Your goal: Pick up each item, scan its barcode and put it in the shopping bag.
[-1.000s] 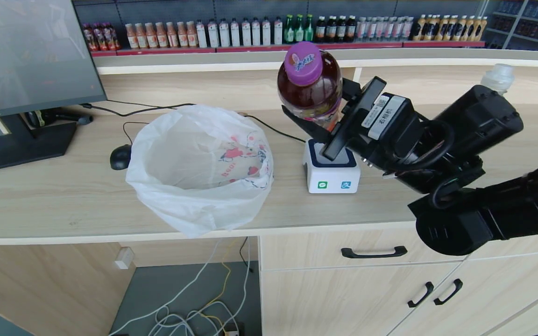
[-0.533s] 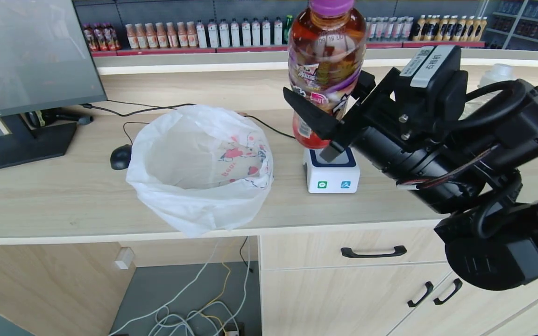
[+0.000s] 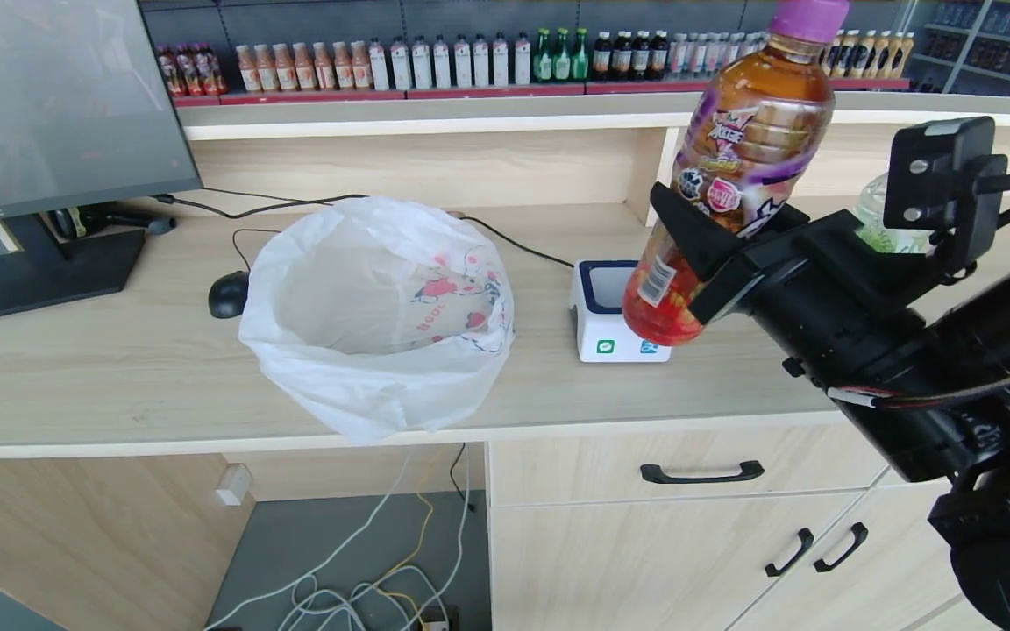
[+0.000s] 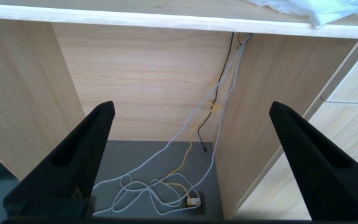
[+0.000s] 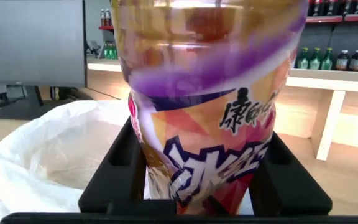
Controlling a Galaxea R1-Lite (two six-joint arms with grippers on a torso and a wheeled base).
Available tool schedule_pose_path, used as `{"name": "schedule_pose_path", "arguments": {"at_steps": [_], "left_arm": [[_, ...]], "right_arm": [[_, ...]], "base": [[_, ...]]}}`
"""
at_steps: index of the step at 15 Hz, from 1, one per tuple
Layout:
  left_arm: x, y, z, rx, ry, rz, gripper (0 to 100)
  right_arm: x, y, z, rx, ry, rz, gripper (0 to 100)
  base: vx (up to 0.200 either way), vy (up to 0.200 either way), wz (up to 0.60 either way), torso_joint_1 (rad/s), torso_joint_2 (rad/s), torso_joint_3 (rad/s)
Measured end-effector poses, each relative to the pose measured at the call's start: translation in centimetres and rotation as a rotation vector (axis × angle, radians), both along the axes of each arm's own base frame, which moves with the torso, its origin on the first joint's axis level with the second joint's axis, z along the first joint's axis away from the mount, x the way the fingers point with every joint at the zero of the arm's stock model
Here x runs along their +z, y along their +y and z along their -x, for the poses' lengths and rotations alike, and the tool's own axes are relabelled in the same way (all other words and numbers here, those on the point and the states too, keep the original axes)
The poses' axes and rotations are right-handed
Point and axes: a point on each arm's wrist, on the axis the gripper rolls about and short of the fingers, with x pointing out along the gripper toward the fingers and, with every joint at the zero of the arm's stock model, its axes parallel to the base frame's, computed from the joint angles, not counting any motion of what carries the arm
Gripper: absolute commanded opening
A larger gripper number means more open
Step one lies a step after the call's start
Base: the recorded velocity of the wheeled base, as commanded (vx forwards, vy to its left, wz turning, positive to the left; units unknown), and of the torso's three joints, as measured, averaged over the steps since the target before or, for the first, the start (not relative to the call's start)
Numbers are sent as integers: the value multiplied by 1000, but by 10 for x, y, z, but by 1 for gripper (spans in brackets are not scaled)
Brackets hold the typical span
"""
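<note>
**Head view.** You had the bottle [image 3: 737, 166], amber drink under a purple cap, gripped in the right jaws and lifted clear of the tabletop [image 3: 119, 377] just to the right of the scanner [image 3: 610, 311]. It was tilted, the cap leaning away from the scanner and the base overlapping the scanner's right front corner. A barcode patch showed low on the side toward the camera. The shopping bag [image 3: 378, 315] stood open to the scanner's left, near it but apart.

**Right wrist view.** This gave you what the head view could not: the clamp itself, with black fingers [image 5: 120, 168] pressed against opposite sides of the bottle's label and the bag's rim beyond.

**Left wrist view.** Your left jaws were spread wide and held nothing. They hung lower than the scanner, beneath the tabletop's edge, facing loose cables [image 4: 166, 186] on the floor.
</note>
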Motion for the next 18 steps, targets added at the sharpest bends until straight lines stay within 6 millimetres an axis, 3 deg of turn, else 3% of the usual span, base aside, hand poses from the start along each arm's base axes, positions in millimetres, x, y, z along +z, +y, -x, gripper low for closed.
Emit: {"name": "schedule_pose_path", "arguments": {"at_steps": [5,18], "left_arm": [[0,0,0,0,0,1,100],[0,0,0,-1,0,2,100]], "right_arm": [[-1,-7,0,-14,9,-53,0],[4,-18,-2,-41,-5,-80,0]], "base": [[0,0,0,0,0,0],[0,200,0,1,2,3]]}}
